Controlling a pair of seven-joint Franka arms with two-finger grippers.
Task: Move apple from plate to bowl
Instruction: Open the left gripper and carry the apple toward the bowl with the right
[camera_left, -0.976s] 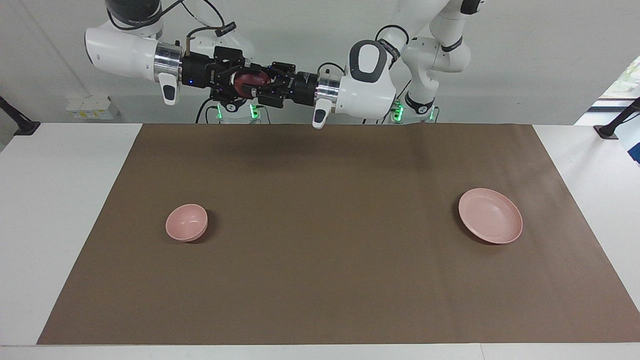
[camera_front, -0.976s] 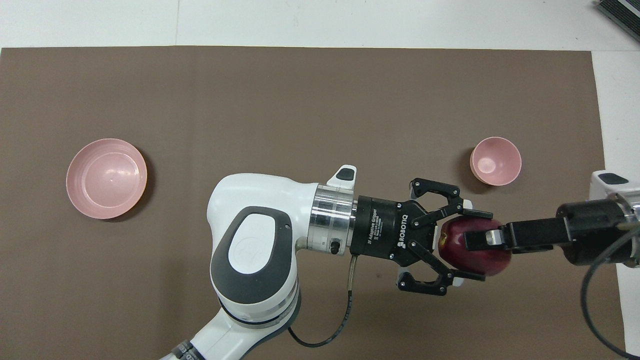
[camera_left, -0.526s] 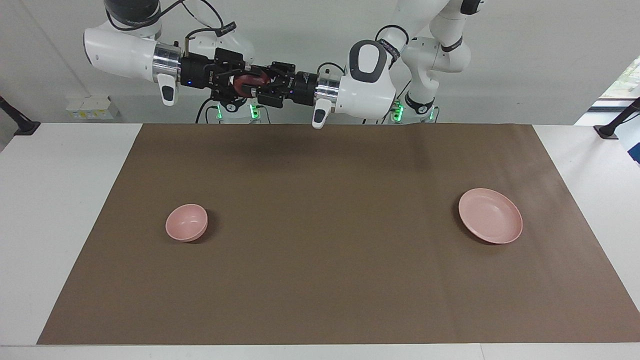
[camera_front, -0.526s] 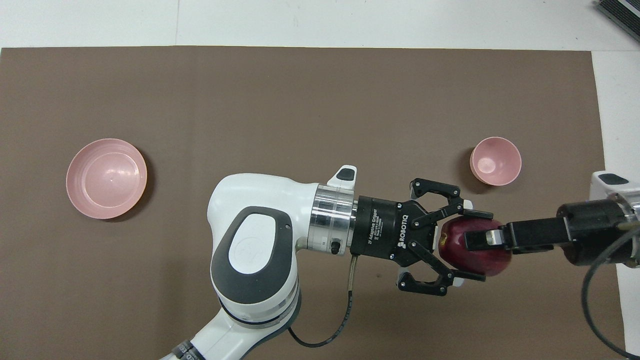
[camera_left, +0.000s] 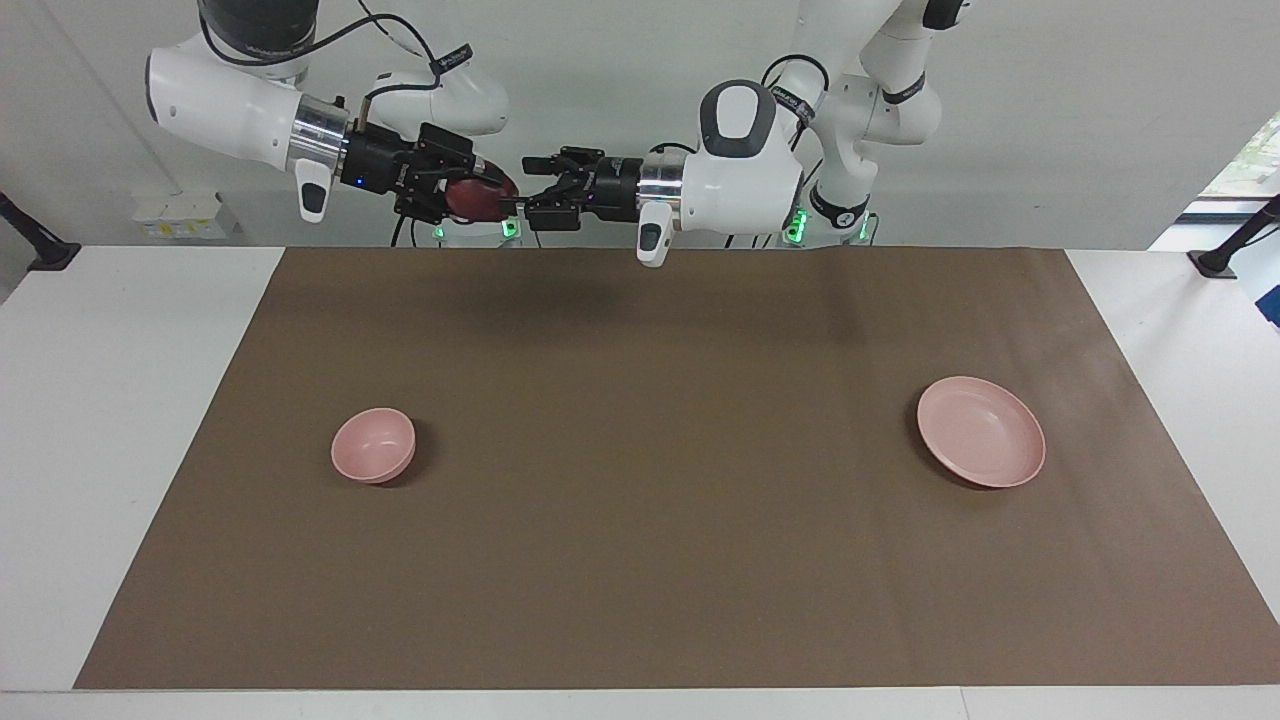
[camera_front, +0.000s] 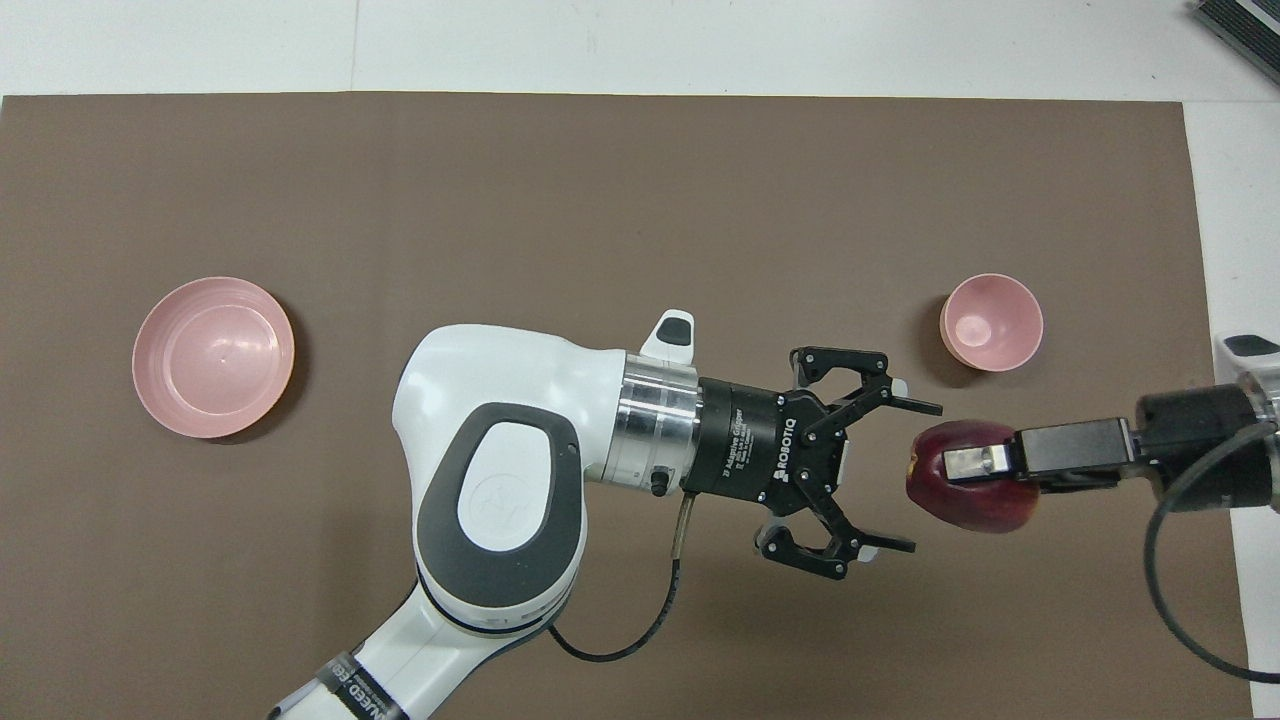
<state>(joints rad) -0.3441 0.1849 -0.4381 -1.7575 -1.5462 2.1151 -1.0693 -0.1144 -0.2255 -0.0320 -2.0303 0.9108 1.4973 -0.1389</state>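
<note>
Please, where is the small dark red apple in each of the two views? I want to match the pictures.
Facing view: the small dark red apple is high up, held in the right gripper, above the brown mat's robot-side edge.
Overhead view: the apple is low, near the right arm's end.
Shared landmark: the small deep pale pink bowl, on the mat close by.

The right gripper (camera_front: 975, 466) covers the top of the apple (camera_front: 965, 500) in the overhead view (only 1 finger shows there), and its arm is cut off by that view's edge. In the facing view the apple (camera_left: 478, 200) is largely hidden between the fingers.
</note>
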